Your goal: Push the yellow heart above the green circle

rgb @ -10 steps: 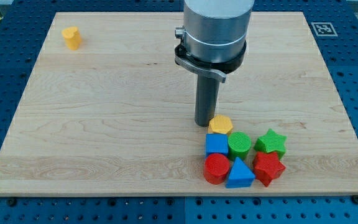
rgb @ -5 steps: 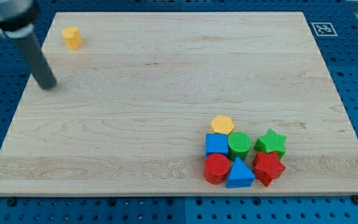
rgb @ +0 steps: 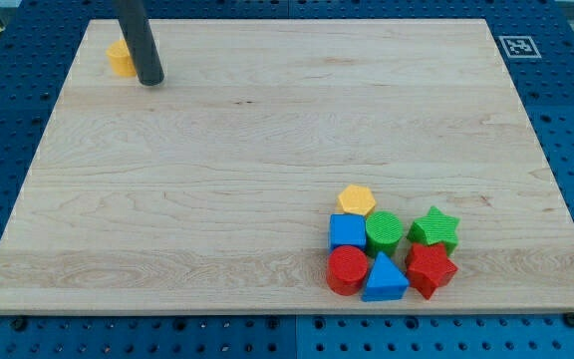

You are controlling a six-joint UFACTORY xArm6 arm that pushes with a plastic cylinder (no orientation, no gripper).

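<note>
At view's top left, my tip (rgb: pixel 150 82) beside yellow heart (rgb: pixel 120 60), partly hidden

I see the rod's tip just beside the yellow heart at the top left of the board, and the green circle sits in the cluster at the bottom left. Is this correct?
Not quite. The camera view shows my tip just right of the yellow heart at the board's top left, as you say, but the green circle sits in the cluster at the view's bottom right, not bottom left.
</note>
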